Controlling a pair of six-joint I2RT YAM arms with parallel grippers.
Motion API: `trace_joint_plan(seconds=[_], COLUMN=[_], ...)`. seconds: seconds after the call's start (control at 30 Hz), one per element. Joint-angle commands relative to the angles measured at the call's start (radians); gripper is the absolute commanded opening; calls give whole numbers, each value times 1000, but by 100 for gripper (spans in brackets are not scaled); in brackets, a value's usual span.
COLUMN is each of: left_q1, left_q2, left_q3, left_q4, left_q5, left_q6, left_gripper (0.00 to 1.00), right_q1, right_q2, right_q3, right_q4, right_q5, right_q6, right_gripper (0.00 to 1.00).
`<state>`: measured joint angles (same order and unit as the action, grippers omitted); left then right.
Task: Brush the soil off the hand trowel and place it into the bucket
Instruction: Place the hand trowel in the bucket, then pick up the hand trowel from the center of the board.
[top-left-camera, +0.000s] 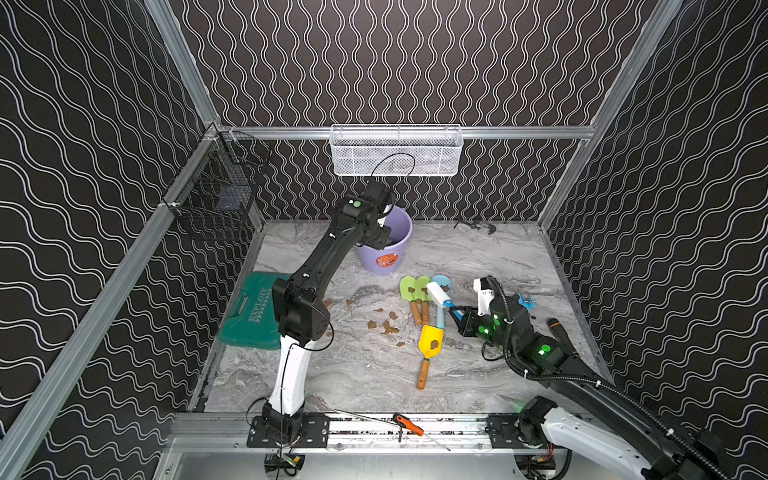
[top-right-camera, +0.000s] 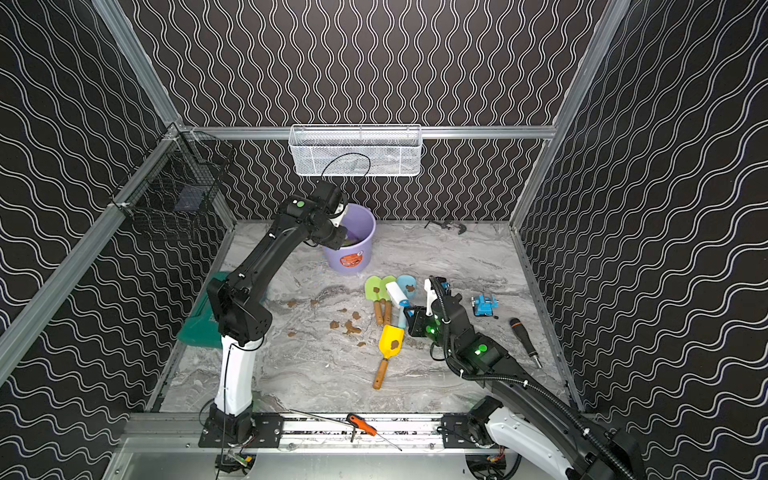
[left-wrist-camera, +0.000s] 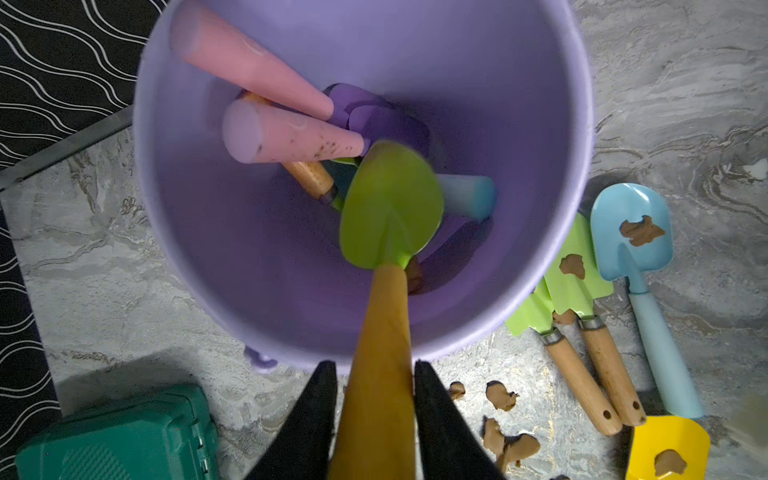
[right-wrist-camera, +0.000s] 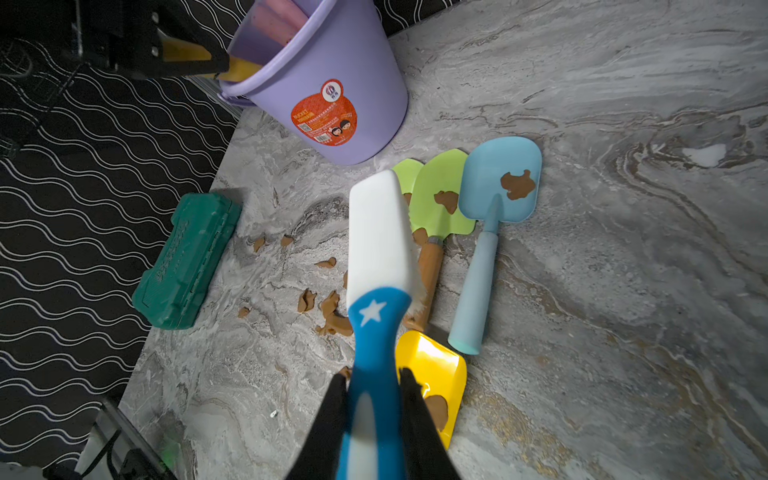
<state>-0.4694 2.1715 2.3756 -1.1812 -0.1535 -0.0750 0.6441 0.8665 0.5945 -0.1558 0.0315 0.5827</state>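
Observation:
My left gripper (left-wrist-camera: 374, 365) hangs over the lavender bucket (left-wrist-camera: 519, 124), which also shows in both top views (top-left-camera: 405, 224) (top-right-camera: 370, 226). Its jaws stand slightly open around the wooden handle of a clean green hand trowel (left-wrist-camera: 390, 208), with a thin gap on one side. That trowel's blurred blade points down into the bucket. My right gripper (right-wrist-camera: 372, 376) is shut on the blue handle of a white brush (right-wrist-camera: 380, 232). The brush hovers over two green trowels (top-left-camera: 415, 291), a blue trowel (top-left-camera: 442, 282) and a yellow trowel (top-left-camera: 430, 343), each bearing a clump. Loose soil (top-left-camera: 388, 328) lies on the table.
Pink-handled tools (left-wrist-camera: 257, 70) and others stand inside the bucket. A green case (top-left-camera: 249, 311) lies at the table's left edge. A white wire basket (top-left-camera: 397, 151) hangs on the back rail and a black one (top-left-camera: 216, 195) on the left. A blue clamp (top-left-camera: 525, 300) and a screwdriver (top-left-camera: 559, 328) lie at the right.

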Motion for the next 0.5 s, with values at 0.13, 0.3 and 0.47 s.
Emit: trace_joint_plan(seconds=[0.13, 0.3, 0.47], left_q1=[-6, -63, -211], left_q2=[-86, -299, -552], left_q3=[-28, -270, -641], left_q4=[18, 98, 239], left_q5=[-25, -91, -142], left_q6=[-12, -56, -174], left_gripper=[36, 36, 36], right_q1=[-6, -10, -13], right_q2=[-10, -46, -100], right_q3=[23, 21, -12], right_q4=[29, -7, -46], right_q5=[4, 43, 112], right_q6=[-25, -24, -12], right_gripper=[0, 0, 0])
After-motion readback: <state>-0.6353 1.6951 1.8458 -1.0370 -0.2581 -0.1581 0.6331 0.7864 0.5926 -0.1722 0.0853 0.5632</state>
